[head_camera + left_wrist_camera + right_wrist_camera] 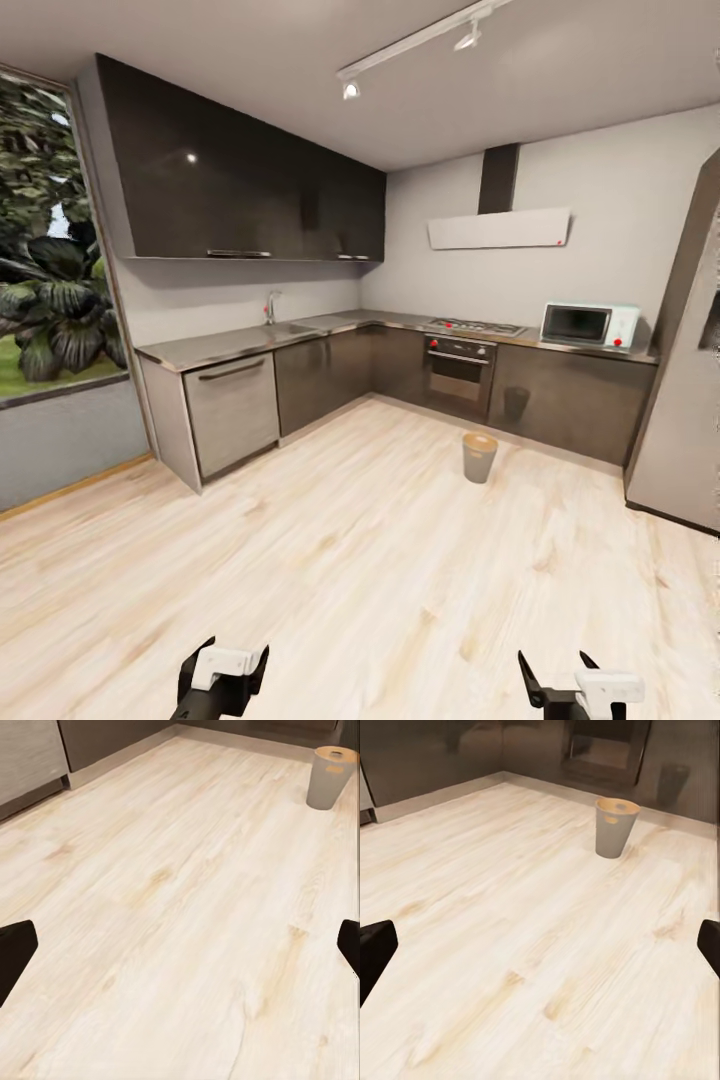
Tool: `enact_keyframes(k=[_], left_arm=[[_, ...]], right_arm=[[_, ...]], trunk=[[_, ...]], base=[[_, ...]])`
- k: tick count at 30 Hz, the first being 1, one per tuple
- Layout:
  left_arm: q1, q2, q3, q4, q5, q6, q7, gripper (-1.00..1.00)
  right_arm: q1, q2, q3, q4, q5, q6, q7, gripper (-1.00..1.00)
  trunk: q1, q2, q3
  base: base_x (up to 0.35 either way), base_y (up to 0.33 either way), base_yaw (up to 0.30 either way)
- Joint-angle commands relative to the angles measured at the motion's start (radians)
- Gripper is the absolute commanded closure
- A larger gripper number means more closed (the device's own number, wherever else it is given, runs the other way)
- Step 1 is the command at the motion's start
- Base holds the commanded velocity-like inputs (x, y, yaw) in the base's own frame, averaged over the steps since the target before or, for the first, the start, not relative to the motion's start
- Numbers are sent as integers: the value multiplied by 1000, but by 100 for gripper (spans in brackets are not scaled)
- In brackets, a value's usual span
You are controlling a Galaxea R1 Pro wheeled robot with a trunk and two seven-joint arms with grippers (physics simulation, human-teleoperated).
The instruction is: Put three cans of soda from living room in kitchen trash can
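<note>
1. Nearest the camera, the left gripper [222,672] and the right gripper [566,682] sit low at the bottom of the head view, over bare pale wood floor [350,560]. Both have their fingers spread apart and nothing between them; the wrist views show only dark fingertips at the frame edges with floor between.
2. Farther out, the tash can [479,457] stands upright on the floor, alone, well apart from both grippers and in front of the steel oven [459,372]. Its brown inside shows at the rim; whether anything lies in it cannot be told from here.
3. At the back, dark grey cabinets [330,375] run around the corner of the kitchen, with a sink tap [270,305], a gas hob [476,326] and a small white microwave [588,325] on the counter.
4. On progress: the robot is in the kitchen facing the bin, yet it carries no soda can. Judging from this, either a can has been dropped in or collecting has not begun; the living-room trips appear to remain.
</note>
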Motion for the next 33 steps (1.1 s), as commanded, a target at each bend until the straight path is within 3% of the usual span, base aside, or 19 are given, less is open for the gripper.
enact_keyframes(k=[1, 33], left_arm=[[0, 0, 0, 0, 0, 0, 0, -100], [0, 0, -2, 1, 0, 0, 1, -100]], right_arm=[[0, 0, 0, 1, 0, 0, 0, -100], [0, 0, -1, 5, 0, 0, 0, -100]], trunk=[[0, 0, 0], [0, 0, 1]], base=[[323, 0, -182], [316, -75, -33]])
